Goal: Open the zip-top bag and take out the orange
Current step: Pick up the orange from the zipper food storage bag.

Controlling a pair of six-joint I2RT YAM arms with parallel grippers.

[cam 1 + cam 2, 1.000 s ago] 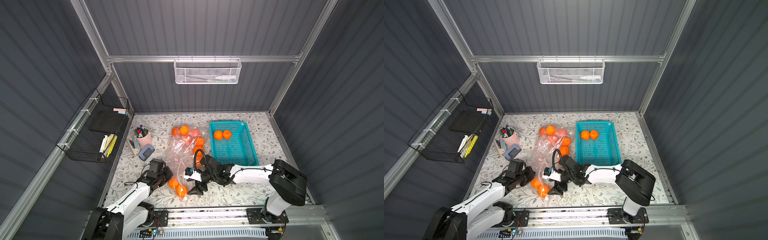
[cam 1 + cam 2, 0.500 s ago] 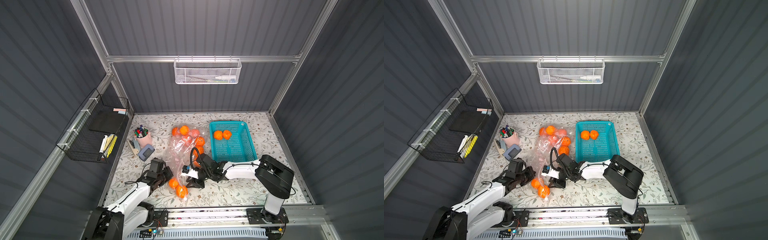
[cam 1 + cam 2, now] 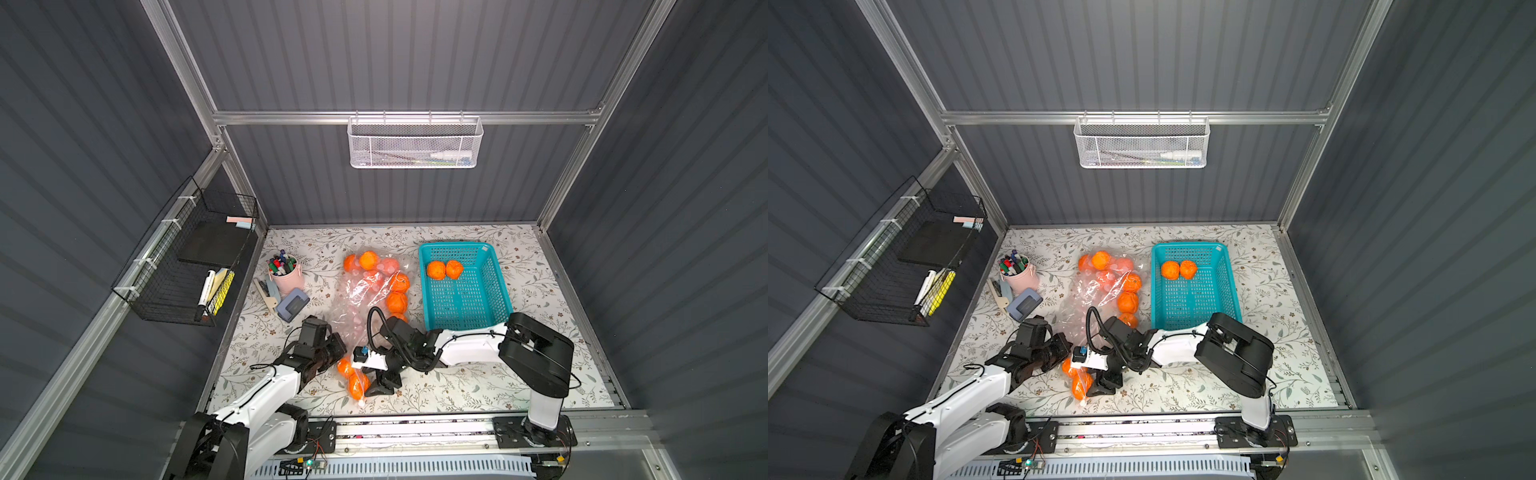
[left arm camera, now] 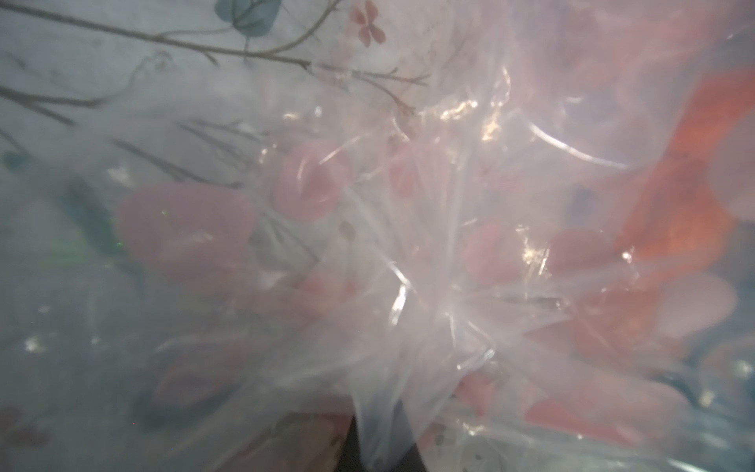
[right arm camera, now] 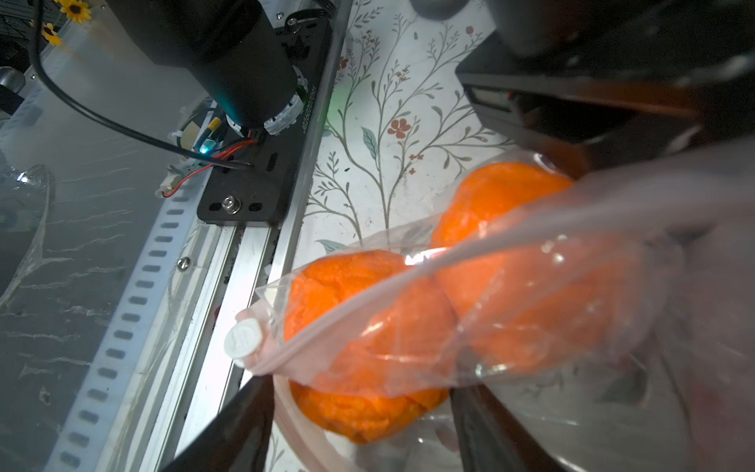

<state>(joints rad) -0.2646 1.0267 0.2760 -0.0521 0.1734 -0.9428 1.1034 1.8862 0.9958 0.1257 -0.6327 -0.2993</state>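
Nearest orange [image 5: 359, 339] is sitting at the mouth end of the zip-top bag [image 3: 365, 291], by the bench [image 3: 457, 395] front edge. Right gripper [image 5: 359, 388] is straddling it, jaws wide, prob. lining up a pinch; contact unclear. Left gripper [image 3: 337, 354] is pinching bag film w/ jaws closed, likely anchoring the bag vs. sliding.

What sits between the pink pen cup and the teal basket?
The zip-top bag, with oranges inside, lies between the pen cup and the basket; both top views show it.
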